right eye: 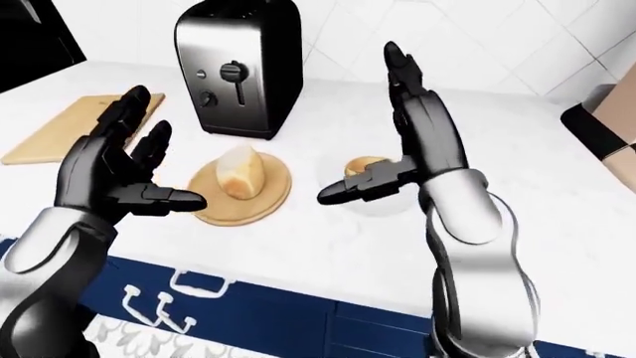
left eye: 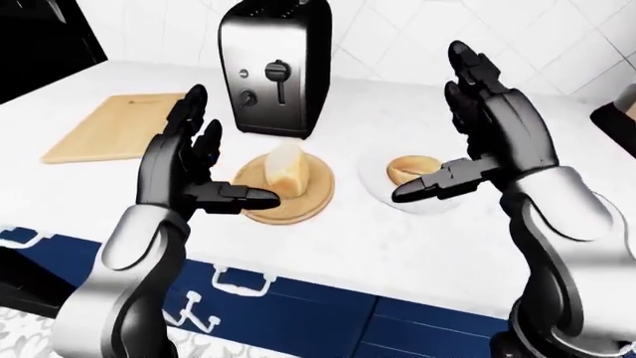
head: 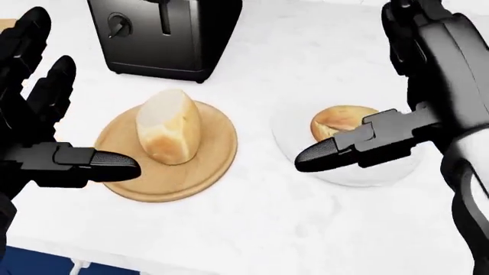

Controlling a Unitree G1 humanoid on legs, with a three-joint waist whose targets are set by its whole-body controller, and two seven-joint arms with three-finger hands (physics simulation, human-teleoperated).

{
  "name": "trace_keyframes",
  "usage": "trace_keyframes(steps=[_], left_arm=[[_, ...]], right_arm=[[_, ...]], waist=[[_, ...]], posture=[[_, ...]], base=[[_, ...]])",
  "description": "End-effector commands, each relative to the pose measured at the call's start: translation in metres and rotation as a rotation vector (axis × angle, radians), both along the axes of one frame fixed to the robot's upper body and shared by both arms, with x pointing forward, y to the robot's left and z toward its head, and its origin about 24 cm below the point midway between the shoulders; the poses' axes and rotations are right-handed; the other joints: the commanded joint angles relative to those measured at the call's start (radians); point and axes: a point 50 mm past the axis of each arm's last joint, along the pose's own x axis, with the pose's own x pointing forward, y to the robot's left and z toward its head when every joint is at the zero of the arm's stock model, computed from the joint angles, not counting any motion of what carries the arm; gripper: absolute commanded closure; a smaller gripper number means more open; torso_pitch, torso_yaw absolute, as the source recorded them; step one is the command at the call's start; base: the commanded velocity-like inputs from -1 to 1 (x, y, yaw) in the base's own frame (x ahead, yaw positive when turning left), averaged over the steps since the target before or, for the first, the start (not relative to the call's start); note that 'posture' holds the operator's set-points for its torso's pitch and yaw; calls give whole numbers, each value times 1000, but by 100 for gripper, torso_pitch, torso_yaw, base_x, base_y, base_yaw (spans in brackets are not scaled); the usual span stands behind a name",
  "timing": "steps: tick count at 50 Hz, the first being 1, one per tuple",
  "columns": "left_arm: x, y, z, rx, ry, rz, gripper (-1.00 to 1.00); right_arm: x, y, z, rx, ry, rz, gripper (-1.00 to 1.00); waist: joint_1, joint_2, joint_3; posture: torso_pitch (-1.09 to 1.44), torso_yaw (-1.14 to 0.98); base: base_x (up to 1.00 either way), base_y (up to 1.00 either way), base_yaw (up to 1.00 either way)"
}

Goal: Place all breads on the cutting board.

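A pale bread loaf piece [head: 168, 133] stands on a round wooden plate [head: 210, 163]. To its right a bread roll [head: 336, 121] lies on a white plate [head: 378, 172]. The rectangular wooden cutting board [left eye: 114, 127] lies bare at the left of the left-eye view, left of the toaster. My left hand [left eye: 227, 149] is open just left of the round plate, thumb pointing at it. My right hand [left eye: 429, 127] is open above the white plate, and its thumb crosses in front of the roll. Neither hand touches bread.
A black and steel toaster [head: 164, 34] stands directly above the round plate in the head view. Blue cabinet drawers with white handles [left eye: 238, 280] run below the white counter edge. A brown box [right eye: 602, 127] sits at the far right.
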Motion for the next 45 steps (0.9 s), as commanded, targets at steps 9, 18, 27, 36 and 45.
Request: trace_keyframes(steps=[9, 18, 27, 36, 45], left_arm=[[-3, -2, 18, -1, -88, 0, -100], [-3, 2, 20, -10, -94, 9, -100], [-2, 3, 22, -13, -96, 15, -100], [-1, 4, 21, -14, -95, 18, -100], [-1, 5, 21, -15, -95, 19, -100]], right_arm=[[12, -6, 31, -189, 37, -25, -100], [38, -2, 56, -183, 36, -19, -100], [69, -3, 54, -222, 89, -44, -100], [88, 5, 41, -306, 137, -56, -100], [95, 1, 38, -341, 150, -83, -64]], waist=[[-3, 7, -10], [-7, 21, -4], [-10, 30, -8], [-11, 37, -11], [-10, 38, -16]], posture=[[0, 0], [0, 0], [0, 0], [0, 0], [0, 0]], base=[[0, 0, 0], [0, 0, 0], [0, 0, 0], [0, 0, 0], [0, 0, 0]])
